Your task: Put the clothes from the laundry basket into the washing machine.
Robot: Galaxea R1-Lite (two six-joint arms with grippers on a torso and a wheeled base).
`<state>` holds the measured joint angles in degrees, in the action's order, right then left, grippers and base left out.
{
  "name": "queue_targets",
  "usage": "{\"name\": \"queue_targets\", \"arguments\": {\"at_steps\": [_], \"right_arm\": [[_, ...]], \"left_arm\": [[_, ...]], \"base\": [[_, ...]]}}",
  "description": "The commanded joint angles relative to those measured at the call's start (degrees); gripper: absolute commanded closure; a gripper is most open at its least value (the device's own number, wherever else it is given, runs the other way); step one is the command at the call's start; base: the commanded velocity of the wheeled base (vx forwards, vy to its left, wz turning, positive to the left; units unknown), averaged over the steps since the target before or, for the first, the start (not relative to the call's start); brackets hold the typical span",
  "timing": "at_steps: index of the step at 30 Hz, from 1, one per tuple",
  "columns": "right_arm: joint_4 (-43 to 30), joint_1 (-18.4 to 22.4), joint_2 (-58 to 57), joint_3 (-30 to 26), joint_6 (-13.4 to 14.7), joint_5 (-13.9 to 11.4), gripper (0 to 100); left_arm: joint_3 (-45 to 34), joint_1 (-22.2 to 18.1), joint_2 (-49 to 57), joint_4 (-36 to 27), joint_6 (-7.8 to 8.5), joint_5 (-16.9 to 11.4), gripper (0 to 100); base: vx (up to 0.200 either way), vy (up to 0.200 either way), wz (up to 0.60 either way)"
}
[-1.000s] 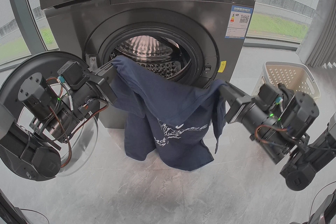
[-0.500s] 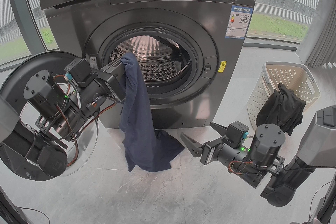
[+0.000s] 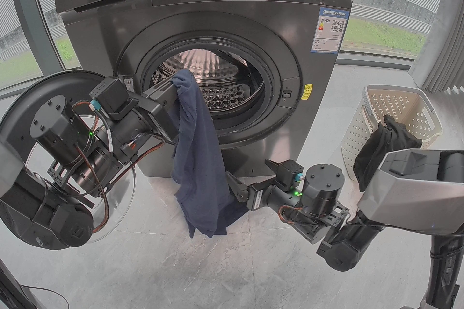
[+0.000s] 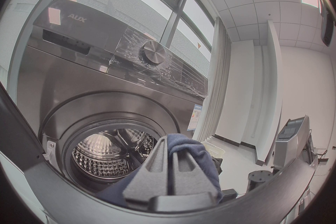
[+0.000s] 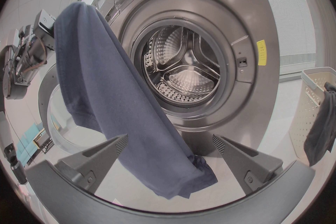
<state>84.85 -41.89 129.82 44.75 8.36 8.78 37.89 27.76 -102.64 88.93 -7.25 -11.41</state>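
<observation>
Hanging low over the floor (image 3: 193,266), the right tool (image 3: 241,182) is released. Its jaws are spread wide and aimed at the lower part of the navy shirt (image 3: 198,160). In the right wrist view the right tool (image 5: 168,139) has one jaw on each side of the shirt's (image 5: 115,95) trailing end, not yet touching the cloth.

The shirt hangs as a long strip, its long axis near vertical. Its hem comes down to the floor or just short of it; I cannot tell which. Its top end is pinched in the left tool (image 3: 169,88), which is clenched on a fold of the cloth and held at the left edge of the washing machine's (image 3: 290,35) round opening. The open door (image 3: 58,83) is beside it.

The left wrist view shows the left tool (image 4: 171,151) with the shirt (image 4: 189,147) bunched over its tips and the drum (image 4: 105,154) just beyond. So the top of the shirt is already at the mouth, while the loose tail lies below and in front of it, nearest the right arm. My judgement is that the next move turns on that arm gathering the tail and lifting it toward the drum (image 3: 212,78).

Farther right, a dark garment (image 3: 382,150) drapes over the near rim of the basket (image 3: 401,91).
</observation>
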Motion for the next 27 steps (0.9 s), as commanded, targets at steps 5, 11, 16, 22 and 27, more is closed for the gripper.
{"name": "queue_targets", "arguments": {"at_steps": [5,11,16,22,27], "right_arm": [[0.3,-1.3,10.0,9.8,-0.5,-2.4,0],[-0.9,-3.0,10.2,10.6,-1.2,-4.7,0],[-3.5,-2.6,13.4,16.9,-2.7,-4.7,0],[-6.8,-1.8,16.9,24.2,-2.9,-4.6,0],[-7.9,-0.8,19.2,29.9,-3.3,-4.6,0]], "left_arm": [[-0.1,0.4,0.3,0.0,0.13,0.0,100],[-0.1,1.2,0.3,0.0,0.13,0.0,100],[-0.1,1.6,0.5,0.0,0.13,0.1,100],[-0.4,2.1,1.1,0.0,0.31,0.0,100],[-0.5,2.7,2.1,0.0,0.31,0.0,100]], "base": [[0.000,0.000,0.00],[0.000,0.000,0.00],[0.000,0.000,0.00],[0.000,0.000,0.00],[0.000,0.000,0.00]]}}
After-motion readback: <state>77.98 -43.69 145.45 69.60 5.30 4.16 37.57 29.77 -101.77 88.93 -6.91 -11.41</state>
